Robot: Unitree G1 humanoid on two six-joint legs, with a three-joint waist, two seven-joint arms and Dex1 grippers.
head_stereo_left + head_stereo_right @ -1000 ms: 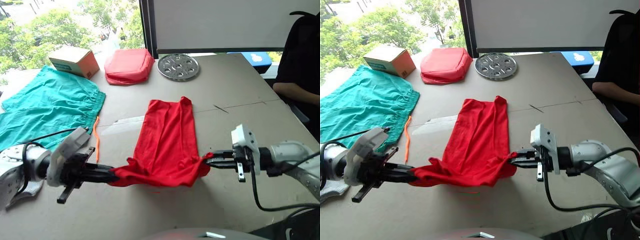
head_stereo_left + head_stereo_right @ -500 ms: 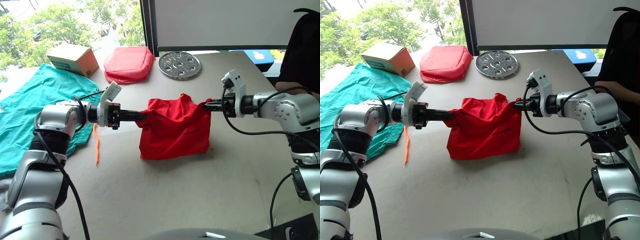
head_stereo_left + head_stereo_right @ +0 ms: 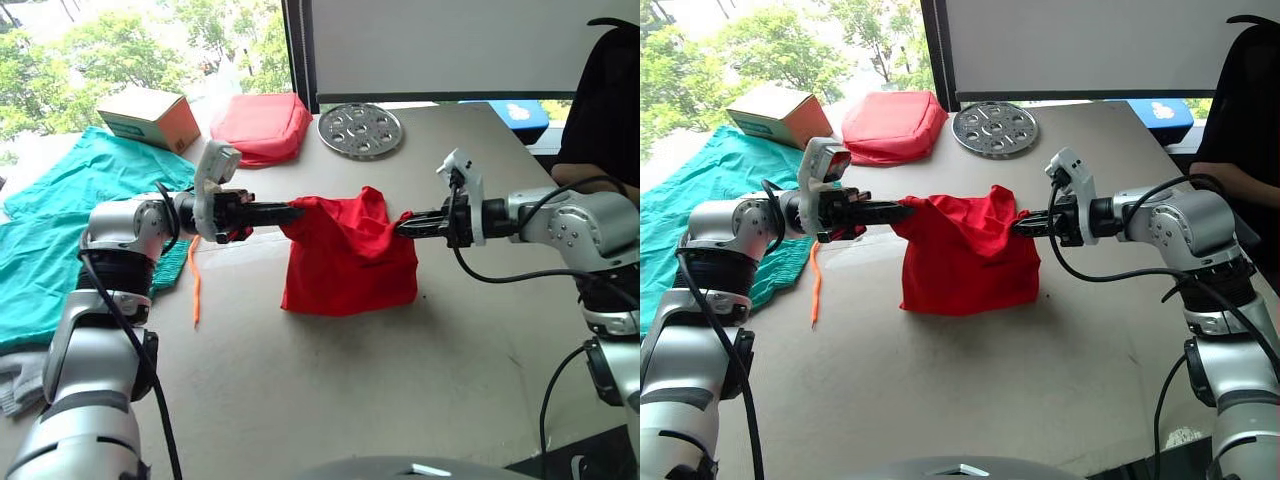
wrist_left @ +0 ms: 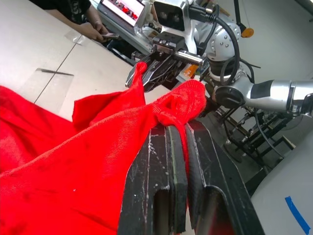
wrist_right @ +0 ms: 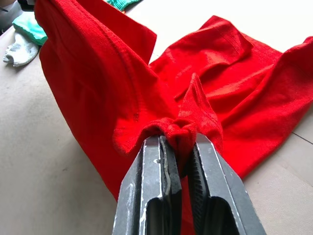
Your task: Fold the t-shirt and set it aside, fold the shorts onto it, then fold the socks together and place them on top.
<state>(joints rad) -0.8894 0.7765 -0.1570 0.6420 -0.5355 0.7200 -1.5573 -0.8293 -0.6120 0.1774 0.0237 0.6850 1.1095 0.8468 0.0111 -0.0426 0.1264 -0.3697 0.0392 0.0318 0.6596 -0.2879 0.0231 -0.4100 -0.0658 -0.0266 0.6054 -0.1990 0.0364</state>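
left tool (image 3: 290,211) clamped on one corner of the t-shirt (image 3: 348,255), right tool (image 3: 402,228) clamped on the opposite corner; both wrist views show red cloth bunched between closed fingers. the two tools hold the held edge slack above the desk (image 3: 330,400), mid-desk, with the rest of the shirt hanging down and its lower fold resting on the surface.

outward: shorts (image 3: 60,225) lie spread flat on the left side of the desk, unfolded, orange drawstring (image 3: 195,290) trailing toward the centre. one sock (image 5: 17,49) shows by the shorts' edge in the right wrist view, untouched. cardboard box (image 3: 150,118), padded red pouch (image 3: 262,128) and a perforated metal disc (image 3: 360,130) sit along the far edge. a person's arm (image 3: 590,180) at the right side.

progress: early. shirt fold under way, looks like the halving pass, not laid down or set aside yet. shorts and socks steps all left.
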